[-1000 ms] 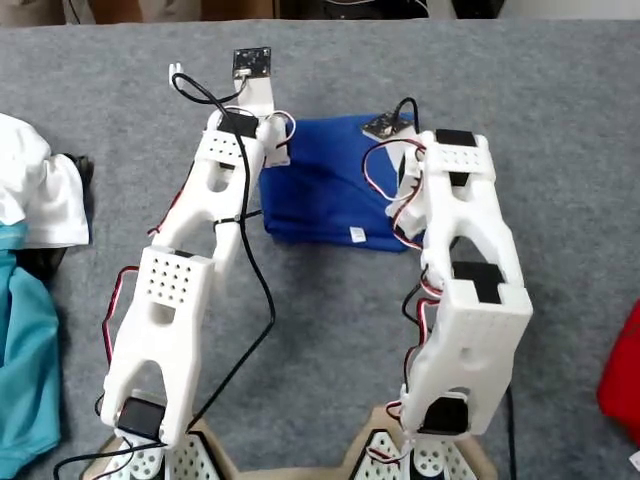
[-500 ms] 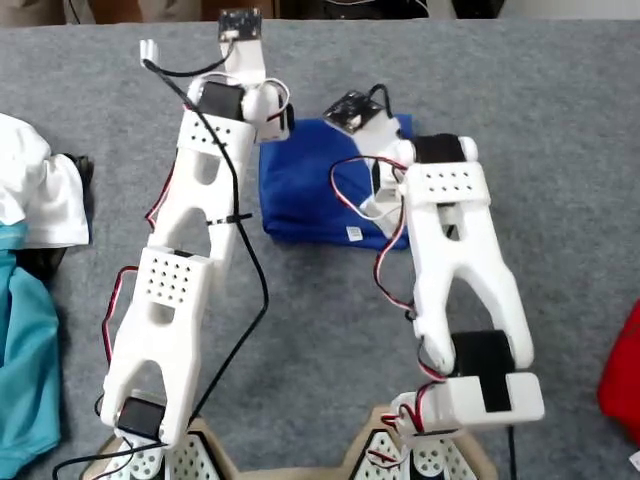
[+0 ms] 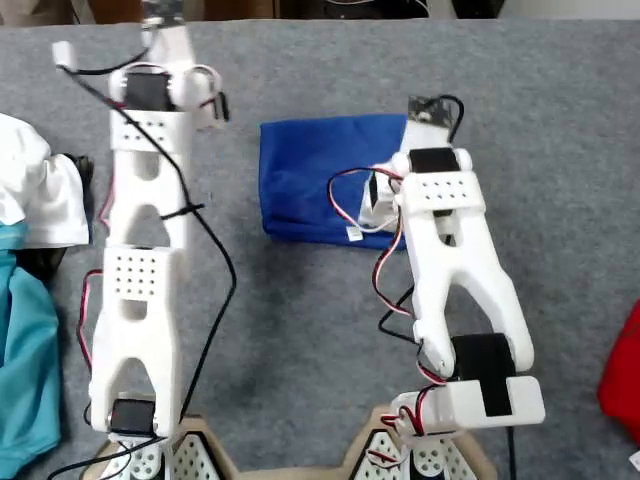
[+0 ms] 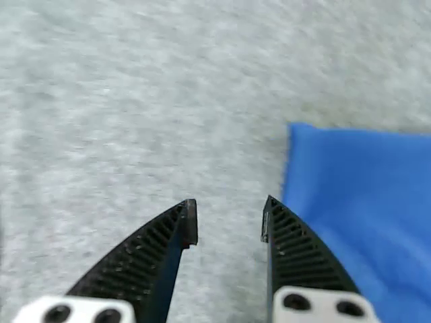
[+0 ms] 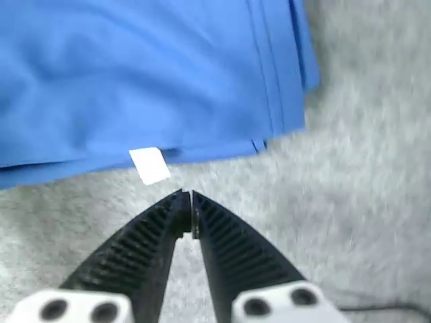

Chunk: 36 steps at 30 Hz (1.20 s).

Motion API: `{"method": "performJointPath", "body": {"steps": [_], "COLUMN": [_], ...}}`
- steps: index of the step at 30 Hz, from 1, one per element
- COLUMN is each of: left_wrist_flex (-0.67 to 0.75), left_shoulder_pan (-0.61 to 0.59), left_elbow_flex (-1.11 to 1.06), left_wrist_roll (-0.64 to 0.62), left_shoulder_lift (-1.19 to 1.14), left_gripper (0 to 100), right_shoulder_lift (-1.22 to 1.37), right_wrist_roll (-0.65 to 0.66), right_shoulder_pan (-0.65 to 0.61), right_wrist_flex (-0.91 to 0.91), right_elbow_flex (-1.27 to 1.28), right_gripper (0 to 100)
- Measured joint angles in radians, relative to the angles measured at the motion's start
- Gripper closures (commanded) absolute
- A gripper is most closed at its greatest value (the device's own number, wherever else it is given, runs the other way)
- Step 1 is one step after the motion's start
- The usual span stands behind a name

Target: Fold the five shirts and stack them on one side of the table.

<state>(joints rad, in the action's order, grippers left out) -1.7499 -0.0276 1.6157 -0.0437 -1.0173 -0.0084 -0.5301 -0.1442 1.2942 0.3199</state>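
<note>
- We see a folded blue shirt [image 3: 320, 175] lying flat near the middle of the grey table [image 3: 560, 120].
- The left gripper [image 4: 229, 219] hangs over bare table just beside one edge of the shirt. Its jaws are parted and hold nothing.
- The right gripper [image 5: 186, 212] has its jaws pressed together and empty, with the tips just off the shirt's edge, near a small white label [image 5: 149, 165].
- We find a white shirt [image 3: 30, 190] and a teal shirt [image 3: 25, 350] at the table's left side, and red cloth [image 3: 625, 370] at its right.

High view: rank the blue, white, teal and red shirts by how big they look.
1. blue shirt
2. teal shirt and white shirt: too close to rank, both cut by the edge
3. red shirt, also cut off
</note>
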Motion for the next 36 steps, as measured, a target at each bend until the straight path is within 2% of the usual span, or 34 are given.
{"method": "performJointPath", "body": {"steps": [6,10,13,18,20,26,31,36], "left_wrist_flex": [0.0,0.0,0.0,0.0,0.0,0.0,0.0,0.0], "left_shoulder_pan": [-0.018,-0.018,-0.018,-0.018,-0.018,-0.018,-0.018,-0.018], "left_elbow_flex": [0.0,0.0,0.0,0.0,0.0,-0.066,-0.069,-0.069], "left_wrist_roll": [0.002,0.002,0.002,0.002,0.002,0.002,0.002,0.002], "left_shoulder_lift": [0.0,0.0,0.0,0.0,0.0,0.0,0.0,0.0], "left_gripper": [87,87,87,87,87,87,87,87], "right_shoulder_lift": [0.0,0.0,0.0,0.0,0.0,0.0,0.0,0.0], "right_wrist_roll": [-0.258,-0.405,-0.482,-0.555,-0.6,-0.704,-0.833,-0.882], "right_shoulder_pan": [-0.003,-0.06,-0.092,-0.092,-0.092,-0.123,-0.12,-0.057], "right_wrist_flex": [-0.054,-0.098,-0.126,-0.133,-0.133,-0.157,-0.29,-0.445], "right_elbow_flex": [0.049,0.049,0.049,0.066,0.086,0.107,0.127,0.167], "right_gripper": [99.2,97.4,88.1,65.6,60.5,62.3,70.9,71.3]}}
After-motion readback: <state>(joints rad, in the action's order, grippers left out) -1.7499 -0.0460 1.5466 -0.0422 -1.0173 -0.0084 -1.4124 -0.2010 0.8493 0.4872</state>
